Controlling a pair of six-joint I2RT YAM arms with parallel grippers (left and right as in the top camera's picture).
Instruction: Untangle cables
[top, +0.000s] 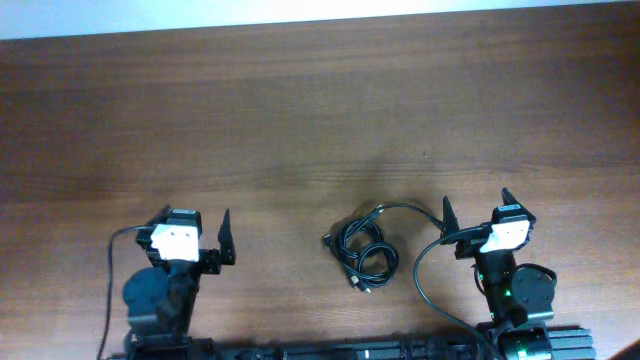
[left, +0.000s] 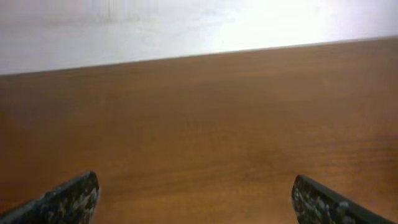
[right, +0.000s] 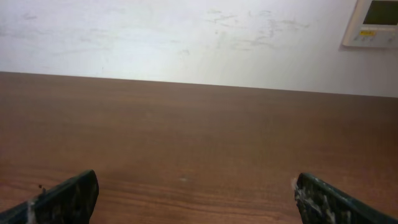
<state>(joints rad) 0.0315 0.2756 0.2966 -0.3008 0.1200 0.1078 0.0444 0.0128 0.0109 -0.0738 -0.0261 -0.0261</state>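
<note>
Both claws stood with jaws wide apart, gripping nothing: left gripper (top: 196, 220) and right gripper (top: 476, 206), each well above the near edge of the table (top: 300, 120). The wrist views showed only bare wood between the left fingers (left: 71, 198) and between the right fingers (right: 68, 196), with a pale wall (right: 186, 37) beyond. The cables (top: 365, 250) lay on the table as one looped black bundle between the two arms, nearer the right one. One strand ran out toward the right gripper; contact could not be told.
</note>
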